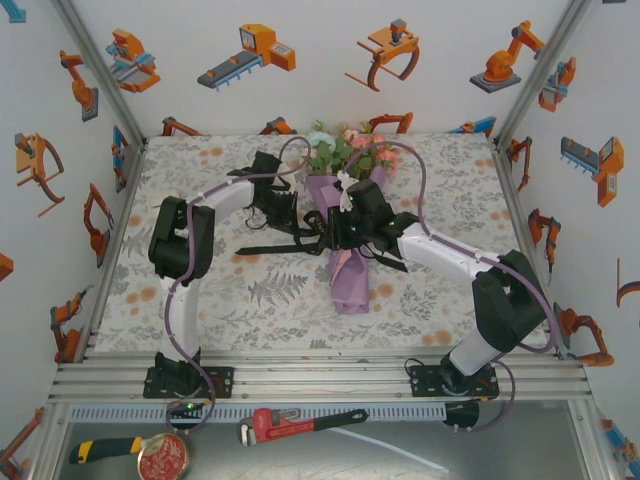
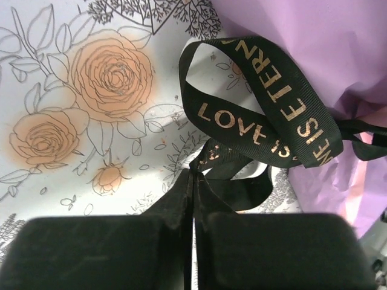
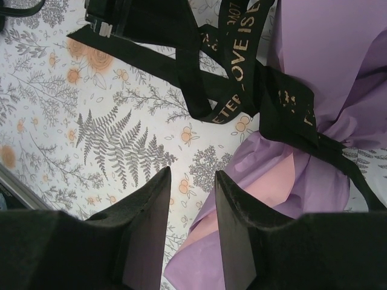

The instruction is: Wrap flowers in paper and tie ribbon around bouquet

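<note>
Bouquet (image 1: 349, 283) lies on the table (image 3: 121, 139) between the arms, blooms toward the far edge, with the paper (image 3: 338, 54) gathered around the stems. The ribbon (image 2: 284, 103) bands the paper's waist, with loose loops beside it, so we judge the tying step to be in hand. The left hand (image 2: 193, 181) is closed, apparently pinching a ribbon strand. The right hand (image 3: 192, 181) is part open, empty, above the paper's waist. Next, we take the free end and draw the knot tight.

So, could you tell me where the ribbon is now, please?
Mid-table in the top view, the ribbon circles the bouquet's paper waist, its loops trailing left to the left end effector.
</note>
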Tool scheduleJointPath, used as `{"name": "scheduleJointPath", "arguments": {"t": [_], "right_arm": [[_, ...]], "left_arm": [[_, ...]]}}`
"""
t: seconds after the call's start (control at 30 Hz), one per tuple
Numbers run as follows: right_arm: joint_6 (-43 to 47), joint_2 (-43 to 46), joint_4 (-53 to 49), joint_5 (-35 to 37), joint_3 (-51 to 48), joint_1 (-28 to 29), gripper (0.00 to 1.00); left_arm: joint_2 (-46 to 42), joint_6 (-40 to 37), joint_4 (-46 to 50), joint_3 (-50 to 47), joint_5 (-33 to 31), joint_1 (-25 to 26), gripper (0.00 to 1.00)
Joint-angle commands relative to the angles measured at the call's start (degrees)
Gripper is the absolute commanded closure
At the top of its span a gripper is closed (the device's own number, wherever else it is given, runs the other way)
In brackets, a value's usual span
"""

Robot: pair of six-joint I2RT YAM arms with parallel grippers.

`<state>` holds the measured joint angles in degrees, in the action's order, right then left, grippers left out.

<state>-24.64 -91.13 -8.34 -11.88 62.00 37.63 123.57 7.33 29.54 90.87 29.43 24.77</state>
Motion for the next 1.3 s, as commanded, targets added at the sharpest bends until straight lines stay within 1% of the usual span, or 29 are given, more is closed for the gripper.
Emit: {"name": "scheduleJointPath", "arguments": {"t": [0.0,0.03,0.07,0.13,0.2,0.3,0.37,0.47,0.57,0.67,0.83,0.9,0.97,1.0,1.03,1.07,1.13,1.17,1.27], "right_arm": [[0.85,1.31,0.27,-0.01,1.96,-0.14,0.63],[0.96,1.48,0.93,-0.34,1.76,-0.14,0.63],[1.40,1.69,1.98,-1.04,1.43,-0.10,0.63],[2.16,1.97,4.61,-3.01,0.62,-0.10,0.63],[3.04,1.77,7.37,-5.69,0.12,-0.04,0.62],[4.77,0.32,11.38,-9.44,0.00,-0.04,0.57],[5.86,-0.95,12.95,-10.11,0.16,-0.10,0.52],[6.92,-2.82,16.33,-11.42,0.20,-0.16,0.47],[5.97,-5.19,20.41,-13.83,-0.07,-0.18,0.48],[4.33,-7.17,22.15,-14.65,-0.23,-0.16,0.53],[3.81,-8.26,23.12,-13.99,-0.57,-0.19,0.63],[3.80,-8.06,22.71,-13.63,-0.79,-0.24,0.68],[3.88,-7.48,22.47,-12.60,-1.33,-0.27,0.78],[3.97,-7.13,22.12,-12.03,-1.59,-0.32,0.80],[4.22,-6.85,21.18,-11.19,-1.62,-0.37,0.79],[4.88,-6.51,19.97,-10.68,-1.46,-0.36,0.74],[5.74,-5.93,18.77,-9.59,-1.67,-0.36,0.58],[5.88,-5.75,18.62,-8.98,-2.00,-0.37,0.54],[6.06,-5.48,20.65,-7.29,-3.45,0.15,0.53]], "left_arm": [[-2.74,4.00,3.37,0.60,3.21,0.16,1.00],[-3.65,6.48,3.67,0.63,3.96,0.17,1.00],[-4.90,10.53,3.68,0.46,4.54,0.18,1.00],[-6.95,16.84,3.31,-0.27,7.39,0.24,1.00],[-8.62,23.31,2.98,-1.55,8.95,0.41,1.00],[-9.05,31.05,2.90,-3.24,11.51,0.36,1.00],[-8.87,34.16,2.87,-3.90,13.01,0.41,1.00],[-9.22,36.09,2.88,-3.88,13.14,0.46,1.00],[-8.88,37.41,3.72,-2.95,12.88,0.31,1.00],[-8.43,38.62,3.69,-2.28,13.16,0.34,1.00],[-8.08,38.96,4.01,-2.10,12.63,0.27,1.00],[-8.00,38.85,4.25,-2.10,12.49,0.13,1.00],[-8.09,38.97,4.31,-2.26,12.32,0.04,1.00],[-8.09,39.05,4.38,-2.28,12.16,-0.07,1.00],[-8.14,39.18,4.31,-2.28,12.16,-0.08,1.00],[-8.18,39.39,4.34,-2.28,12.08,-0.17,1.00],[-8.27,40.01,4.13,-2.13,12.04,-0.39,1.00],[-8.34,40.51,3.84,-2.18,12.15,-0.42,1.00],[-8.34,42.49,2.77,-2.14,12.46,-0.52,1.00]]}}
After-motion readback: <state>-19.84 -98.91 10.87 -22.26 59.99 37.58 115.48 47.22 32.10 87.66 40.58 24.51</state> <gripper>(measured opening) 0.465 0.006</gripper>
